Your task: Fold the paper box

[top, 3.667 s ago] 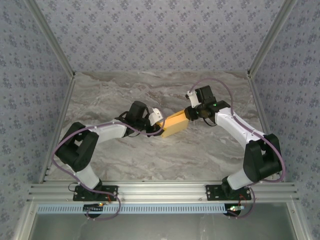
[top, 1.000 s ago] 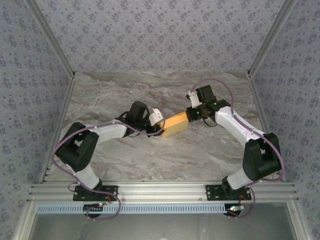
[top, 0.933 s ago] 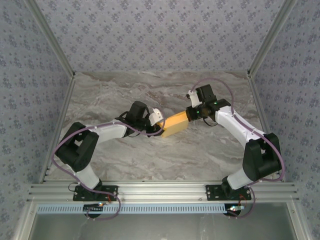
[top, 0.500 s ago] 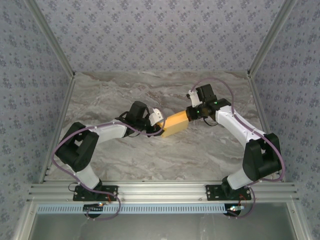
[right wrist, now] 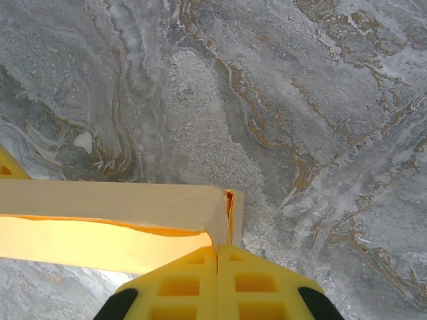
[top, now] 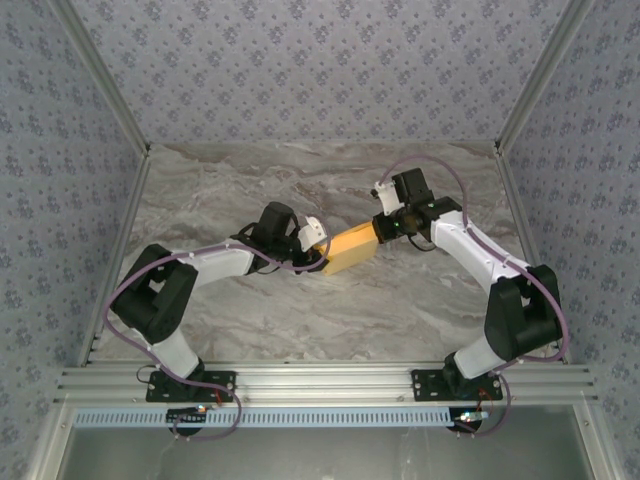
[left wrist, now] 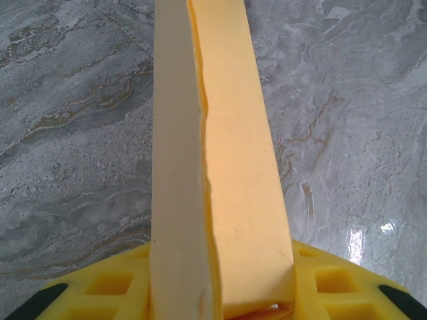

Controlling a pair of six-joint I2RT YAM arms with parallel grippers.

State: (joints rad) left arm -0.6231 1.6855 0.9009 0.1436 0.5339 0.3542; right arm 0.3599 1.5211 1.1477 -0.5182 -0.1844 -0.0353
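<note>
The paper box (top: 350,247) is a long yellow-orange card box held off the marble table (top: 400,300) between both arms. My left gripper (top: 322,256) is shut on its left end. In the left wrist view the box (left wrist: 233,167) runs up from between my yellow fingers (left wrist: 340,283), with the left gripper (left wrist: 223,297) clamped across it. My right gripper (top: 381,230) is at the box's right end. In the right wrist view its fingers (right wrist: 180,287) are pressed together, and the right gripper (right wrist: 217,252) touches the end flap (right wrist: 235,213) of the box (right wrist: 107,203).
Patterned walls (top: 300,70) and aluminium posts (top: 120,230) enclose the marble table on three sides. A rail (top: 320,382) with both arm bases runs along the near edge. Bare marble (right wrist: 300,100) lies under and beyond the box.
The right gripper has turned very slightly at the box's right end since the earliest frame. The box and the left arm have stayed put.
</note>
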